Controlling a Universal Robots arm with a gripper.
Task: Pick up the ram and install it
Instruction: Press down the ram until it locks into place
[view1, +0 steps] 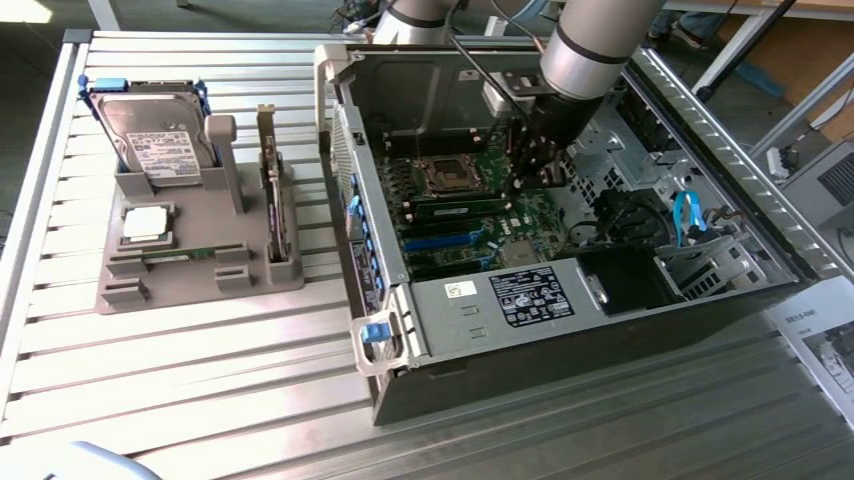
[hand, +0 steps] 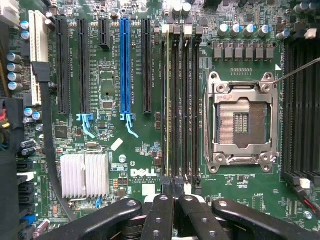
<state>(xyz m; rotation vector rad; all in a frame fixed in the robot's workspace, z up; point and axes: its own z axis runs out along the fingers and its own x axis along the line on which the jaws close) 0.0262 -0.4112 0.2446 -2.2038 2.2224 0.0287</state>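
My gripper (hand: 174, 189) is shut, its dark fingers pressed together with nothing showing between them. It hangs inside the open computer case (view1: 694, 110), right over one end of the row of memory slots (hand: 181, 100) on the green motherboard. A ram (view1: 461, 209) stands as a slim green stick in one of those slots, beside the bare processor socket (hand: 242, 122). In the wrist view its thin top edge (hand: 167, 100) runs along the outermost slot. I cannot tell whether the fingertips touch it. A second ram (view1: 178, 255) lies in the grey holder on the exterior view's left.
The grey holder (view1: 120, 295) also carries a hard drive (view1: 158, 140), a silver processor (view1: 144, 222) and an upright expansion card (view1: 274, 200). Case walls, a power supply (view1: 534, 295) and blue cables (view1: 687, 215) ring the motherboard. Black and blue expansion slots (hand: 125, 65) lie beside the memory slots.
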